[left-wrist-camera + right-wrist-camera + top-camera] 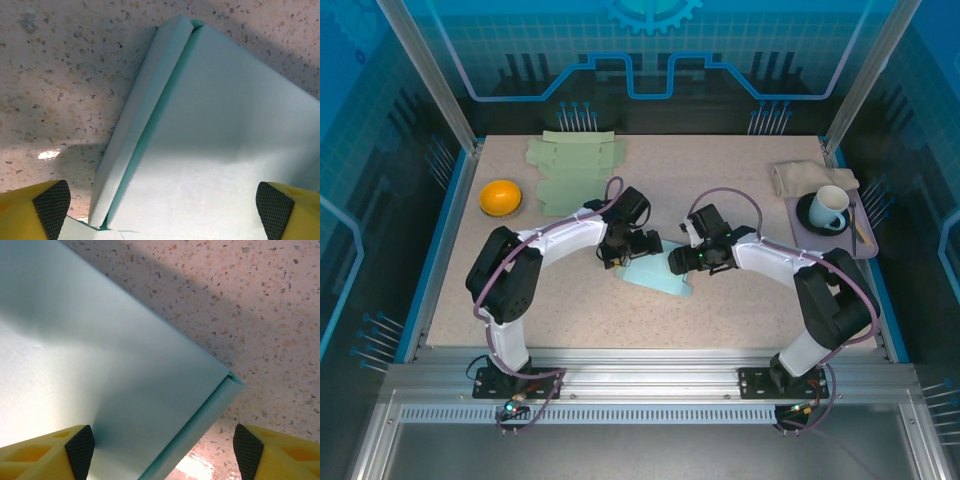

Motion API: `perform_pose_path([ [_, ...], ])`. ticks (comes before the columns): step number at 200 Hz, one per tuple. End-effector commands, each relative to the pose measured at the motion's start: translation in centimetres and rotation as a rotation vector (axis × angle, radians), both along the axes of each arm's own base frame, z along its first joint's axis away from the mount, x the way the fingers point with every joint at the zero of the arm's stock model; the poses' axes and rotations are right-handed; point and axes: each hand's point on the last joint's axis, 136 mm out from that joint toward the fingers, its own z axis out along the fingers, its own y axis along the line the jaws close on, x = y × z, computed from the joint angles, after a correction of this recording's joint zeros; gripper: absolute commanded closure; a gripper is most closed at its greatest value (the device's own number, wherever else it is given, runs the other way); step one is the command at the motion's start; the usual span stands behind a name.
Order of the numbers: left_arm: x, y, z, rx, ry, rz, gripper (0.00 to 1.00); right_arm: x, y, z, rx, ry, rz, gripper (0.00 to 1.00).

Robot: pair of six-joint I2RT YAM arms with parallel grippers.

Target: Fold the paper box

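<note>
A pale teal paper box [658,276] lies on the speckled table between both arms. My left gripper [638,246] hovers over its left end and my right gripper [680,262] over its right end. In the left wrist view the box [215,130] shows a broad flat panel with a narrow side wall folded up along its left edge. The left gripper [162,210] is open, its pads [50,207] far apart. In the right wrist view the box [100,365] ends in a folded edge and corner. The right gripper [164,450] is open astride that edge, one pad [247,447] over bare table.
Flat green paper blanks [570,155] lie at the back left, with an orange bowl [500,197] beside them. At the back right a tray [865,245] carries a white mug [830,208], and a folded cloth [800,175] lies next to it.
</note>
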Motion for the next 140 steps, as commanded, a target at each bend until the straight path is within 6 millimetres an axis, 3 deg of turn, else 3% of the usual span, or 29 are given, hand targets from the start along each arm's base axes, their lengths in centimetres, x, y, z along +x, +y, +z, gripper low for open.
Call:
perform_pose_path([
  [1,-0.7,-1.3,-0.4,-0.098,0.015,-0.010,0.01,-0.3,-0.9,-1.2,-0.024,0.047,0.001,0.24],
  [29,-0.6,-2.6,-0.8,-0.197,0.008,0.024,0.01,-0.4,-0.7,-1.2,-0.015,0.050,0.008,0.24],
  [92,-1.6,-1.7,-2.5,-0.126,0.059,0.049,0.01,-0.6,-0.9,-1.3,-0.014,0.055,0.010,0.24],
  [140,-2.8,-1.2,-2.5,-0.107,0.152,0.159,0.01,-0.5,-1.0,-1.3,-0.016,0.064,-0.019,0.24],
])
